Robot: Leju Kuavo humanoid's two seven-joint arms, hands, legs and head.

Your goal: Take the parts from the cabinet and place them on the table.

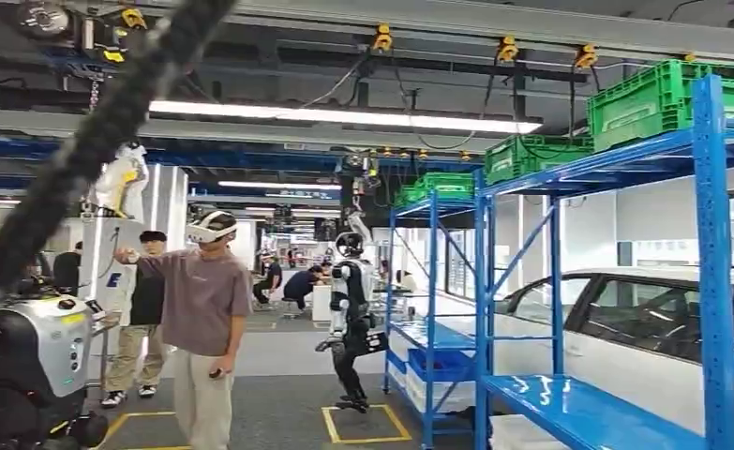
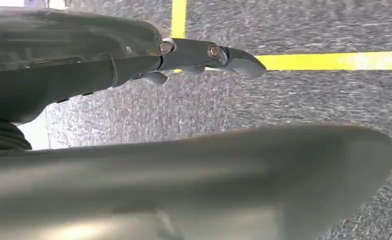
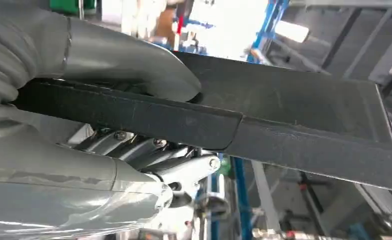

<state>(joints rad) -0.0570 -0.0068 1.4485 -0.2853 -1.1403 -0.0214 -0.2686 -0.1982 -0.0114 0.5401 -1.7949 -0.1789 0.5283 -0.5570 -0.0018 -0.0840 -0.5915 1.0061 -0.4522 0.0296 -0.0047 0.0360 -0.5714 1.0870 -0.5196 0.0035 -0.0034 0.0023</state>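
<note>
My right hand (image 3: 98, 125) grips a long, flat, dark part (image 3: 304, 115): the thick grey thumb (image 3: 133, 65) lies over its edge and the darker fingers (image 3: 158, 150) curl under it. The part runs well beyond the hand, with blue rack posts behind it. My left hand (image 2: 98, 70) hangs over grey floor with nothing in it, its fingers (image 2: 209, 52) stretched out and apart from the thumb (image 2: 209, 175). In the head view a blue shelf rack (image 1: 588, 403) stands at the right.
Green crates (image 1: 653, 94) sit on top of the rack, and a white car (image 1: 644, 319) stands behind it. A person in a headset (image 1: 203, 319) stands left of centre, beside another person. Another humanoid (image 1: 352, 300) stands mid-floor. A grey machine (image 1: 35, 356) and a black cable (image 1: 100, 131) are at the left.
</note>
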